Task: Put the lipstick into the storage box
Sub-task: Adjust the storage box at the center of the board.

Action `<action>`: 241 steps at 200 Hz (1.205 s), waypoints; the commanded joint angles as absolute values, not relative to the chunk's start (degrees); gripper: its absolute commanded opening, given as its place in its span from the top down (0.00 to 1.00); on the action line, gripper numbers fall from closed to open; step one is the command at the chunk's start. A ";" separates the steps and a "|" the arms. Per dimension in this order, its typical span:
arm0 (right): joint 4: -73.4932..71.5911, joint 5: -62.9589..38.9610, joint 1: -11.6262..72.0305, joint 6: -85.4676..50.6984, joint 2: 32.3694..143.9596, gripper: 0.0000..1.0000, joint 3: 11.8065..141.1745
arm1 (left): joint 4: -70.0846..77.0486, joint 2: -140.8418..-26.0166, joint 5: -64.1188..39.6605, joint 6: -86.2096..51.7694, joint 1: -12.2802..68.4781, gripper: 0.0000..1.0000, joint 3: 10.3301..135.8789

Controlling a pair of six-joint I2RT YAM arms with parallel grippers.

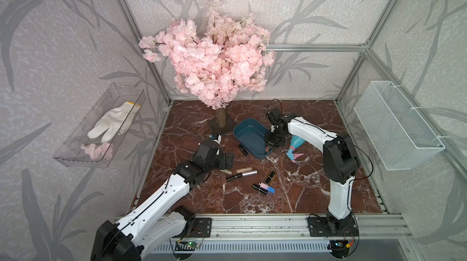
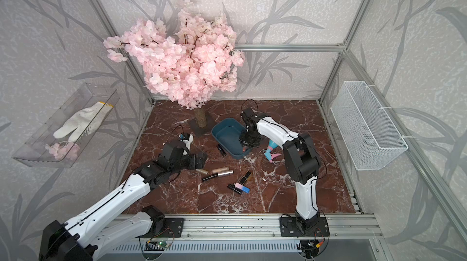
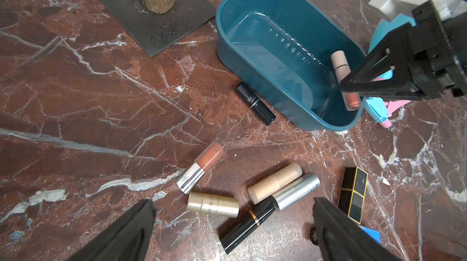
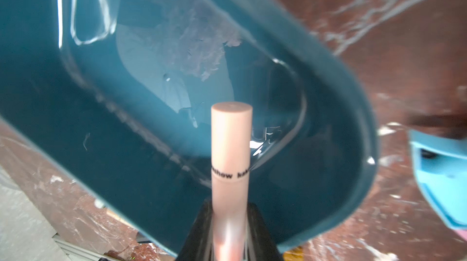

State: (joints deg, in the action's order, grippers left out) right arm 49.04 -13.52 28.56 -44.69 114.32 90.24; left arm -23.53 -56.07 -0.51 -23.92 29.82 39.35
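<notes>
Placing step: lipstick (image 4: 231,146) is clamped in the closed right gripper (image 4: 230,208), box (image 4: 126,171) just below it, so only release is called for; left gripper (image 3: 233,202) is spread wide, empty.

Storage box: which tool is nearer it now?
Right. The right tool is over the box's end, shut on a lipstick; the left tool is open above loose lipsticks, clear of the box.
</notes>
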 commanded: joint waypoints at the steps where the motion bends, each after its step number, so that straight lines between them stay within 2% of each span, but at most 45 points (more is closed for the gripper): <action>1: 54.13 -11.46 26.34 -41.62 113.86 0.82 89.74 | -22.60 -56.94 -0.84 -22.76 29.44 0.00 41.66; 45: 56.54 -9.10 21.57 -37.01 114.07 0.82 91.68 | -21.84 -58.16 -1.34 -22.76 29.18 0.00 41.90; 131: 64.91 -2.81 21.33 -27.79 126.34 0.82 111.88 | -22.71 -59.19 -1.61 -22.94 28.99 0.00 42.96; 149: 65.69 -2.73 21.62 -30.60 125.53 0.86 110.09 | -22.76 -58.96 -1.40 -23.11 28.88 0.00 42.97; 180: 63.29 -2.82 21.62 -35.06 123.28 0.86 103.45 | -22.24 -58.99 -1.31 -23.44 28.76 0.00 42.57; 241: 65.66 0.09 21.99 -32.95 127.09 0.85 104.63 | -22.16 -59.50 -1.66 -23.64 28.74 0.00 42.40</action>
State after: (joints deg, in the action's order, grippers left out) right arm 63.20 -2.52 21.71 -33.06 125.08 103.20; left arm -22.24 -59.33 -1.56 -23.59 29.12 41.23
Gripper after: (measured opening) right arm 0.217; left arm 0.999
